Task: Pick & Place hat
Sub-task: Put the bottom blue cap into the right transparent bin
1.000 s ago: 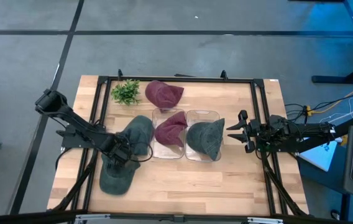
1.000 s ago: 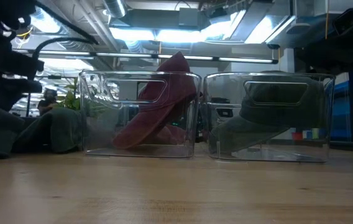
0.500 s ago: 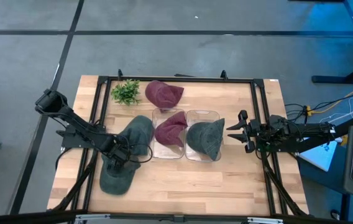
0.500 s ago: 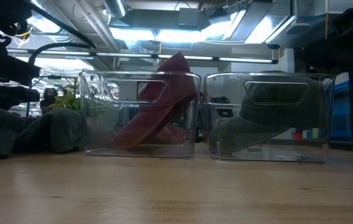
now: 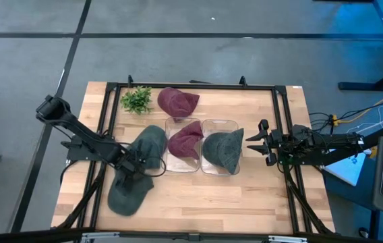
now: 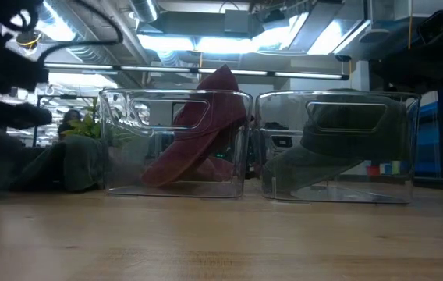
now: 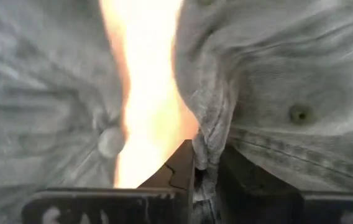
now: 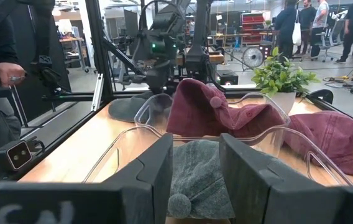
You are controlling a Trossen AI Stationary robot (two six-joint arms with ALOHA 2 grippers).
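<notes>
Two grey-green hats lie at the table's left, one farther (image 5: 150,143) and one nearer (image 5: 127,193). My left gripper (image 5: 136,167) is between them, shut on the nearer hat (image 7: 276,93). The farther hat (image 7: 40,93) lies on the table beside it. Two clear bins stand mid-table: the left bin (image 5: 172,166) holds a maroon hat (image 5: 185,139), and the right bin (image 5: 213,124) holds a grey-green hat (image 5: 224,150). Another maroon hat (image 5: 177,101) lies on the table at the far side. My right gripper (image 5: 251,143) is open and empty, to the right of the bins. My left gripper pinches a raised fold of the nearer hat's cloth (image 7: 206,140) between its two fingers. The fingers slant down from the table's left. The rest of the hat lies slack on the table.
A small green plant (image 5: 136,100) stands at the far left, beside the loose maroon hat. A black frame rail (image 5: 191,86) runs round the table. Bare wood shows along the near edge (image 5: 212,202). People stand in the room beyond the table (image 8: 288,25).
My left gripper has just closed on the nearer grey-green hat and has shifted a little. The hat's cloth beside it has changed shape slightly, and the rest of the hat lies where it was.
</notes>
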